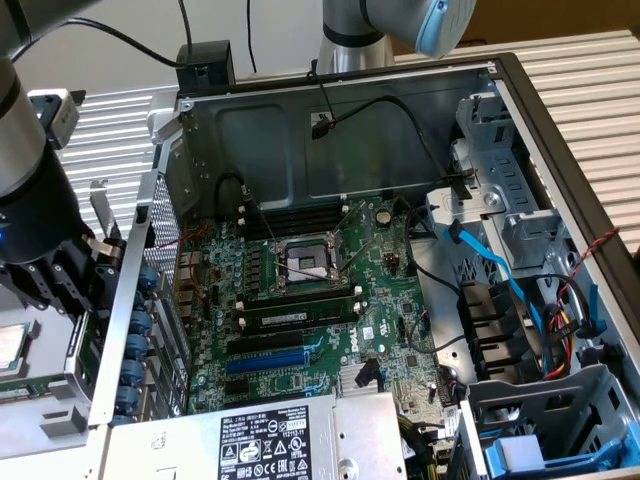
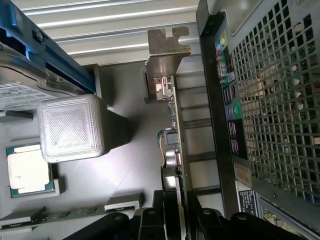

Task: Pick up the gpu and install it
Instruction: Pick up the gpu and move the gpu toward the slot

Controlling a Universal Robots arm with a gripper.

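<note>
The gpu [image 2: 176, 125] is seen edge-on in the wrist view: a thin green board with small parts along it and a silver metal end bracket [image 2: 167, 42] at its far end. My gripper [image 2: 176, 220] is shut on the card's near end, with a black finger on each side. In the exterior view the gripper [image 1: 70, 270] hangs at that view's left, just outside the open computer case [image 1: 160, 200], and the card's silver bracket [image 1: 101, 212] sticks up beside it. The card is close to the case's perforated rear wall [image 2: 275, 100] without touching it.
Inside the case lie the large green motherboard [image 1: 300, 300] with its blue slot [image 1: 265, 362], a silver power supply [image 1: 270, 440] with a black label, and drive cages with cables [image 1: 520, 290]. Outside the case sit a translucent block [image 2: 72, 127] and a CPU [image 2: 27, 170] in a grey tray.
</note>
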